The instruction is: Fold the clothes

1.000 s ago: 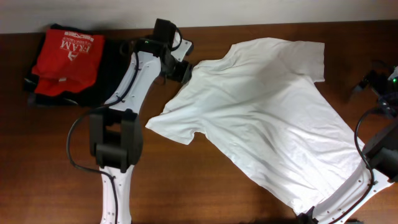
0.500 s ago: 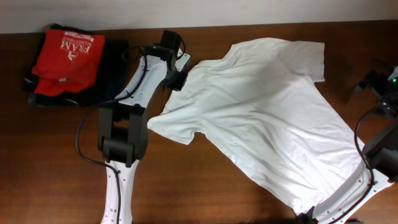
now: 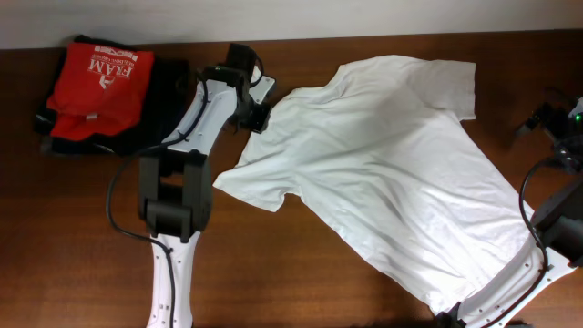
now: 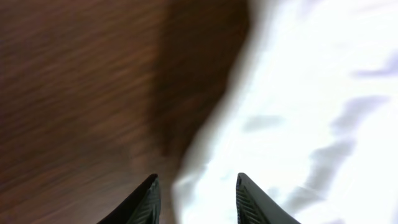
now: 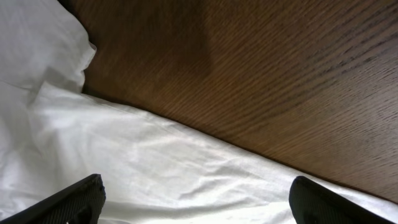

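At the far left of the table [image 3: 64,237], a red shirt [image 3: 96,82] is shown lying on a pile of dark garments [image 3: 168,87]. Just to their right, the left arm [image 3: 182,155] is stretched up the wood, its gripper [image 4: 199,200] set at the upper left edge of the T-shirt [image 3: 383,173]. Its fingers [image 4: 149,199] are seen parted in the wrist view, with the edge of the cloth lying between them and nothing clamped. The T-shirt is spread flat and slantwise across the middle and right of the table. One sleeve is pointed toward the left arm and the other toward the upper right, and the lower hem reaches the bottom right. At the right edge, the right arm [image 3: 556,219] is bent beside the cloth. Its gripper [image 5: 202,202] is held wide open above white fabric and bare wood, with nothing grasped.
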`<state>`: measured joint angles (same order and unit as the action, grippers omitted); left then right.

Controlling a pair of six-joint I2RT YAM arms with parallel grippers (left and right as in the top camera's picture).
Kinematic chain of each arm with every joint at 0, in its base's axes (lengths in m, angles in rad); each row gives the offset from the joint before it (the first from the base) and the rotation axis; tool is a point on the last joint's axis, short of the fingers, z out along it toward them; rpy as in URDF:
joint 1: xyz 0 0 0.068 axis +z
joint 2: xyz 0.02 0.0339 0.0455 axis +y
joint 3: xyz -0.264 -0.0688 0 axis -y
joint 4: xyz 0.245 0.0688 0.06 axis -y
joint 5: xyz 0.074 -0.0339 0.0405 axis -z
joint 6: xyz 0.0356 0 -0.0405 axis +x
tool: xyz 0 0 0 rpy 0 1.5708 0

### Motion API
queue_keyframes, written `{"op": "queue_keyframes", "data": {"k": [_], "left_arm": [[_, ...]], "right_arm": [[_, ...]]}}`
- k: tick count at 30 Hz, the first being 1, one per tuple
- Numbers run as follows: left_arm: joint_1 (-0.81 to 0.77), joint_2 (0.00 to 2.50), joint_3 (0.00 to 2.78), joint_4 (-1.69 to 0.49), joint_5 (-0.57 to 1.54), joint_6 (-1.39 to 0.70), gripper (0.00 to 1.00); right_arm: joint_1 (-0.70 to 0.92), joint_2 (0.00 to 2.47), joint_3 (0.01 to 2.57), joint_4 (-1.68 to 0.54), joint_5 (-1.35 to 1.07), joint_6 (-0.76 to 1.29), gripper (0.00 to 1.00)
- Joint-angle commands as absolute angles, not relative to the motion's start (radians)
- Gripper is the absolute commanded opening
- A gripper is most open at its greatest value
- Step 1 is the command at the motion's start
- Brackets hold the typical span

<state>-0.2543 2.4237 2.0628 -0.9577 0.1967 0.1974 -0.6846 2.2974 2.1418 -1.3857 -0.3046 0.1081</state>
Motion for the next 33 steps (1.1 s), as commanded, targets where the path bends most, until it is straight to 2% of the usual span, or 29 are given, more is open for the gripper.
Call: {"op": "queue_keyframes", "data": {"k": [1, 3, 6, 8, 9, 12, 14, 20, 33], "left_arm": [[-0.235, 2.440, 2.079, -0.952, 0.344, 0.276, 0.38], [-0.237, 2.450, 2.075, -0.946, 0.294, 0.286, 0.29], [-0.236, 2.488, 2.075, -0.917, 0.292, 0.286, 0.27], [-0.233, 2.504, 2.075, -0.926, 0.291, 0.286, 0.13], [-0.231, 2.504, 2.075, -0.936, 0.291, 0.285, 0.10], [-0.229, 2.504, 2.075, -1.036, 0.081, 0.141, 0.01], [-0.218, 2.504, 2.075, -1.137, 0.014, 0.074, 0.01], [-0.165, 2.504, 2.075, -1.406, -0.009, -0.029, 0.01], [-0.154, 2.502, 2.075, -1.528, -0.054, -0.098, 0.01]], "right_arm": [[-0.681, 2.288, 2.154, -1.388, -0.303, 0.110, 0.98], [-0.681, 2.288, 2.154, -1.388, -0.303, 0.110, 0.98], [-0.681, 2.288, 2.154, -1.388, -0.303, 0.110, 0.98], [-0.681, 2.288, 2.154, -1.388, -0.303, 0.110, 0.98], [-0.681, 2.288, 2.154, -1.388, -0.303, 0.110, 0.98], [-0.681, 2.288, 2.154, -1.388, -0.303, 0.110, 0.98], [-0.681, 2.288, 2.154, -1.388, -0.303, 0.110, 0.98], [-0.681, 2.288, 2.154, -1.388, -0.303, 0.110, 0.98], [-0.681, 2.288, 2.154, -1.388, -0.303, 0.110, 0.98]]}}
